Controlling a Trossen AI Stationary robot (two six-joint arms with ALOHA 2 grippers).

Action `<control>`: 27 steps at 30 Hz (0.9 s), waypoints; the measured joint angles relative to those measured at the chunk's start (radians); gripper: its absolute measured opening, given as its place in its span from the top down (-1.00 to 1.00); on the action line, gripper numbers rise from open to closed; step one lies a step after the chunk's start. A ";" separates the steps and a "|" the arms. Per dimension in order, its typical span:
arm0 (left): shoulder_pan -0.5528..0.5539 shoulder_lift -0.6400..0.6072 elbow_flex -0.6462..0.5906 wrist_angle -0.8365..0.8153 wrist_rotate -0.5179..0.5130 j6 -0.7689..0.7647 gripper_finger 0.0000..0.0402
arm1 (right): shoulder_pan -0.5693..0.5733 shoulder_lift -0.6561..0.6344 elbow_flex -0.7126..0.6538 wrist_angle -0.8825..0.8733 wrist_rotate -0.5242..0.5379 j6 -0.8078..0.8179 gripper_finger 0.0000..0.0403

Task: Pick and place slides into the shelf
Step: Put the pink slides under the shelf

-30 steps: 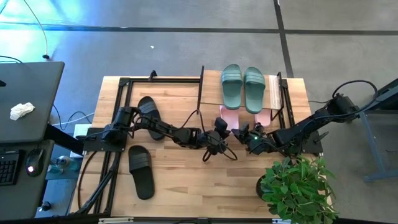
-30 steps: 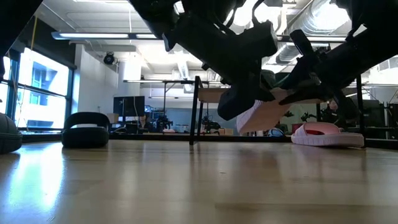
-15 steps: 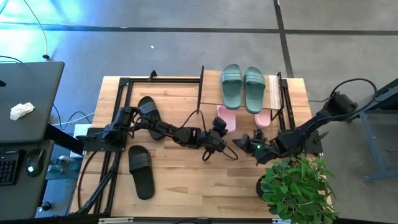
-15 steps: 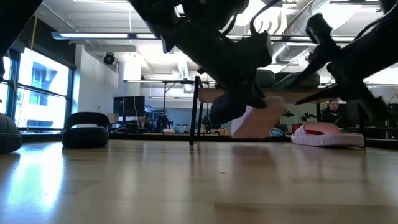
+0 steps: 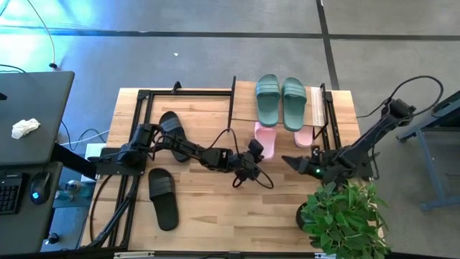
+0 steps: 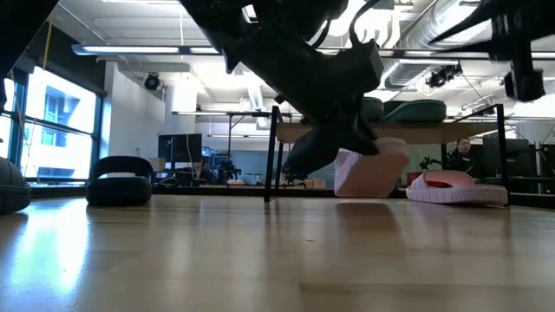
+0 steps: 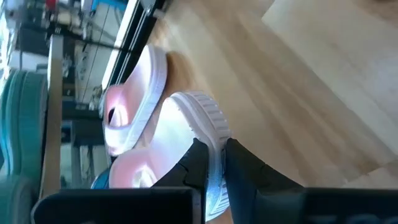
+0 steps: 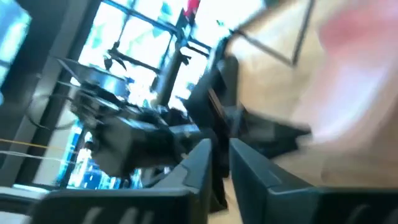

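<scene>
Left gripper (image 7: 211, 163): my fingers pinch the pink slide's (image 7: 186, 134) edge beside its mate, under the shelf (image 5: 316, 104).
Right gripper (image 5: 287, 160): nearly closed, empty, well apart.

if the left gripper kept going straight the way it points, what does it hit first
The left gripper, shut on a pink slide, points toward the shelf. First in line looks like the other pink slide under it, though depth is unclear.

A potted green plant (image 5: 343, 216) stands at the table's near right corner; a laptop (image 5: 32, 115) sits far left.
</scene>
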 joint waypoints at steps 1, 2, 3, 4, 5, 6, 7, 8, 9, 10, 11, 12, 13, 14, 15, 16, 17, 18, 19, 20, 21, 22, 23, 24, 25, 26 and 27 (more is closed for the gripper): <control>0.000 0.000 0.000 0.001 0.021 0.012 0.90 | 0.005 -0.026 0.000 0.004 0.026 -0.050 0.87; 0.000 0.000 0.000 0.004 0.042 0.022 0.91 | 0.009 -0.053 0.000 0.006 0.046 -0.107 0.93; 0.000 0.000 0.000 0.011 0.057 0.035 0.91 | 0.012 -0.078 0.000 0.013 0.064 -0.171 0.96; 0.000 0.004 0.000 0.023 0.065 0.049 0.91 | 0.013 -0.103 0.000 0.020 0.076 -0.229 0.98; 0.000 0.014 0.002 0.053 0.067 0.063 0.91 | 0.013 -0.127 0.000 0.025 0.083 -0.274 0.97; 0.000 0.023 0.002 0.073 0.067 0.079 0.91 | 0.011 -0.150 0.000 0.027 0.086 -0.315 0.96; 0.001 0.025 0.000 0.069 0.075 0.098 0.91 | 0.009 -0.172 0.000 0.030 0.094 -0.362 0.96; 0.004 0.029 0.000 0.075 0.082 0.112 0.90 | 0.004 -0.193 0.000 0.032 0.104 -0.409 0.97; 0.006 0.044 0.007 0.100 0.092 0.124 0.90 | 0.001 -0.213 0.000 0.033 0.116 -0.452 0.98; 0.007 0.059 0.021 0.112 0.101 0.136 0.90 | -0.002 -0.235 0.000 0.036 0.123 -0.502 0.99; 0.009 0.066 0.028 0.088 0.109 0.146 0.90 | -0.005 -0.257 0.000 0.045 0.126 -0.551 0.99; 0.015 0.071 0.037 0.061 0.111 0.155 0.91 | -0.010 -0.276 0.000 0.061 0.128 -0.596 0.99; 0.015 0.090 0.059 0.063 0.111 0.154 0.91 | -0.016 -0.295 0.000 0.077 0.127 -0.646 0.99; 0.019 0.110 0.087 0.078 0.108 0.152 0.92 | -0.020 -0.314 0.000 0.093 0.121 -0.700 1.00; 0.025 0.120 0.108 0.063 0.105 0.152 0.92 | -0.023 -0.333 0.000 0.116 0.107 -0.755 1.00; 0.030 0.122 0.131 0.016 0.105 0.154 0.92 | -0.029 -0.349 0.000 0.141 0.090 -0.807 1.00; 0.035 0.129 0.156 -0.012 0.097 0.153 0.91 | -0.036 -0.364 0.000 0.162 0.070 -0.851 1.00; 0.041 0.149 0.190 -0.011 0.088 0.144 0.91 | -0.043 -0.380 0.000 0.183 0.045 -0.889 1.00; 0.048 0.161 0.209 -0.015 0.084 0.142 0.91 | -0.049 -0.395 0.000 0.201 0.017 -0.921 1.00; 0.054 0.165 0.222 -0.056 0.084 0.146 0.91 | -0.056 -0.405 0.000 0.217 -0.007 -0.950 1.00; 0.061 0.170 0.239 -0.075 0.081 0.148 0.91 | -0.064 -0.414 0.000 0.225 -0.030 -0.974 1.00; 0.067 0.177 0.254 -0.076 0.073 0.144 0.91 | -0.073 -0.423 0.000 0.225 -0.048 -0.987 1.00; 0.070 0.192 0.279 -0.062 0.065 0.139 0.91 | -0.080 -0.432 0.000 0.222 -0.063 -0.990 1.00; 0.077 0.200 0.298 -0.061 0.059 0.137 0.91 | -0.087 -0.442 0.000 0.216 -0.080 -0.995 1.00; 0.084 0.201 0.311 -0.099 0.061 0.142 0.90 | -0.093 -0.449 0.000 0.215 -0.098 -1.007 1.00; 0.089 0.205 0.326 -0.123 0.063 0.144 0.90 | -0.100 -0.453 0.000 0.218 -0.111 -1.013 1.00; 0.096 0.215 0.342 -0.126 0.063 0.143 0.90 | -0.107 -0.458 0.000 0.217 -0.117 -1.020 1.00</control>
